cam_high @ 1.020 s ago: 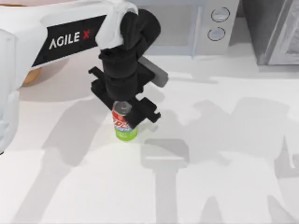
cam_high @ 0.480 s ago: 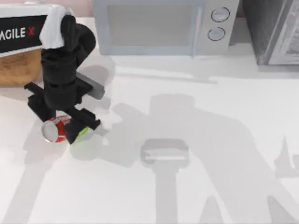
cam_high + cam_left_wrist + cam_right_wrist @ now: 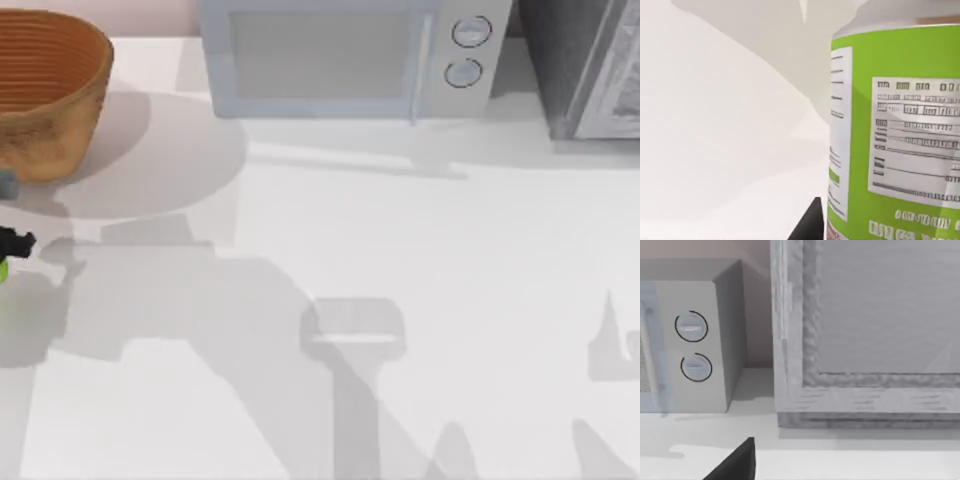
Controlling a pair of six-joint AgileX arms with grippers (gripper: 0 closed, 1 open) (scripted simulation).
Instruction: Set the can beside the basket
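Note:
The orange-brown woven basket [image 3: 50, 90] stands at the table's back left corner. In front of it, at the very left edge of the top view, a black part of my left gripper [image 3: 14, 244] shows, with a lime-green sliver of the can [image 3: 3, 270] just below it. The left wrist view has the can [image 3: 900, 140] very close, its green side and white label facing the camera, with one black finger [image 3: 810, 227] against its lower edge. The left gripper is shut on the can. The can sits in front of the basket, apart from it.
A pale microwave [image 3: 340, 60] stands along the back edge, and a grey cabinet [image 3: 590, 70] stands at the back right. The right wrist view faces the microwave's dials [image 3: 692, 347] and the cabinet [image 3: 875, 330], with a black fingertip [image 3: 737, 462] at its lower edge.
My left arm has carried the can further left, from the middle of the table to the left edge in front of the basket. The basket is now uncovered.

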